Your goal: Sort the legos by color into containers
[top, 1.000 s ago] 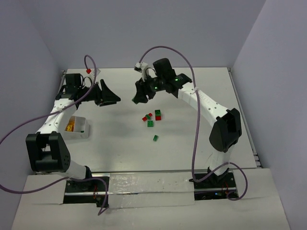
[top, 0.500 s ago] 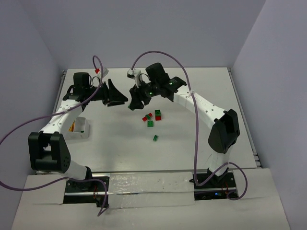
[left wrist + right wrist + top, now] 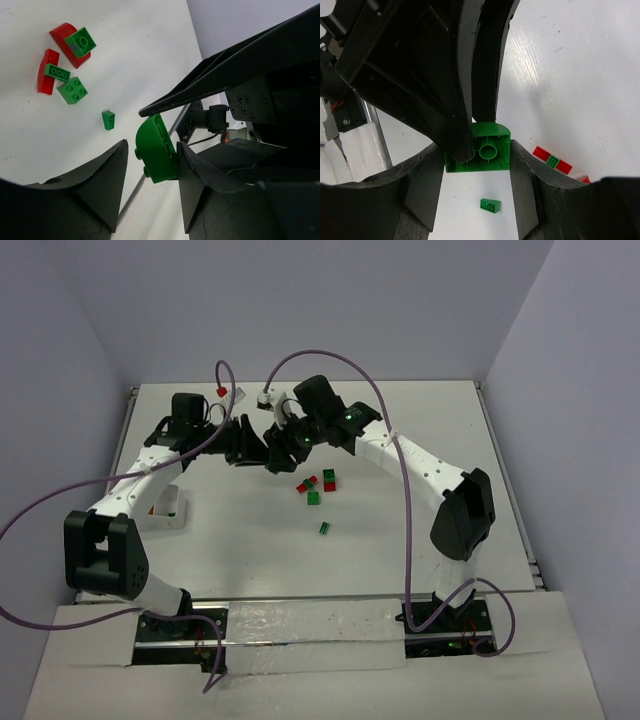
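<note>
1. While both arms meet left of the middle of the white table (image 3: 420,530), one green plastic brick with a rounded corner (image 3: 156,152) is held in the air between them, clear of the tabletop.
2. The right gripper (image 3: 477,147) is seen clamped on that brick. Both of its black fingers are pressed against the brick's sides at a middling width.
3. The left gripper (image 3: 152,145) is set around the same brick, also at a middling width. One finger is touching the brick and the other lies just beside it; whether a firm grip is made cannot be told.
4. Four loose lots of legos are counted on the table near its middle, just right of the grippers and nearer the arms' bases in the top view.
5. Two of the lots are two-colour pairs: a curved red brick with a green brick on top (image 3: 75,44), and a red brick carrying a flat green plate (image 3: 50,76).
6. Two are single green pieces: one square green brick (image 3: 72,91) is seen just beside the pairs, and one small green brick (image 3: 108,120) lies a little apart, nearer the arms' bases.
7. One white container (image 3: 172,510) is found near the left edge of the table, partly covered by the left arm. Its contents cannot be counted.
</note>
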Robot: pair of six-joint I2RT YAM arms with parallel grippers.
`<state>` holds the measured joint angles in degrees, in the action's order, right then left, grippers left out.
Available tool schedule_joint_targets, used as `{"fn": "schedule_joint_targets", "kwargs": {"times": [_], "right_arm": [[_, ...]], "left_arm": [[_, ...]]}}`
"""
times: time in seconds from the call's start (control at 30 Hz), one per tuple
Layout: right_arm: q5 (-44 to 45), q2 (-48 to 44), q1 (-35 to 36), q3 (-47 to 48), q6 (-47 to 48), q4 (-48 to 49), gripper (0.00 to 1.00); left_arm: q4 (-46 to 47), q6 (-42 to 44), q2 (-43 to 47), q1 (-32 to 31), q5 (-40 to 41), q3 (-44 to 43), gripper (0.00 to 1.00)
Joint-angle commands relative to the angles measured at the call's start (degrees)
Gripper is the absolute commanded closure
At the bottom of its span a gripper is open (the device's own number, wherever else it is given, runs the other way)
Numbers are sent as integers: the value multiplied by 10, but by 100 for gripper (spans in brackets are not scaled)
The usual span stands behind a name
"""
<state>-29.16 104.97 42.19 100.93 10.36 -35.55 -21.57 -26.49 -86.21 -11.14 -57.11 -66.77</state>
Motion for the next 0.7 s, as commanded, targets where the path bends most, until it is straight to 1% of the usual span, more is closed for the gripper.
{"fn": "schedule_joint_targets", "kwargs": {"times": [0.0,0.1,0.17,0.2,0.27,0.3,0.33,0.37,0.43,0.47,0.53,0.57,0.67], "right_arm": [[31,6,5,38,11,11,49],[37,8,9,38,14,10,49],[39,5,11,35,14,12,47],[40,4,12,34,13,12,44],[45,2,13,32,13,12,38],[47,0,13,29,11,12,31],[51,-2,13,25,8,12,23],[51,-2,13,25,8,12,22],[56,-12,11,13,1,15,7],[55,-15,11,9,-2,17,2],[51,-24,7,-1,-11,21,0],[43,-31,4,-10,-19,22,0],[23,-41,-11,-22,-34,22,0]], "left_arm": [[-28,31,-2,-14,-6,-20,48],[-30,34,-1,-18,-12,-17,56],[-28,33,1,-18,-17,-15,73],[-30,34,1,-18,-18,-15,79],[-39,46,7,-14,-8,-15,96],[-50,55,11,-11,-1,-16,100],[-64,65,15,-7,5,-16,100],[-65,65,18,-6,6,-16,100],[-98,100,29,22,34,-14,100],[-111,119,35,38,44,-15,100],[-169,156,43,68,88,-21,100],[-215,201,45,82,131,-29,100],[-253,266,67,109,208,-25,100]]}}
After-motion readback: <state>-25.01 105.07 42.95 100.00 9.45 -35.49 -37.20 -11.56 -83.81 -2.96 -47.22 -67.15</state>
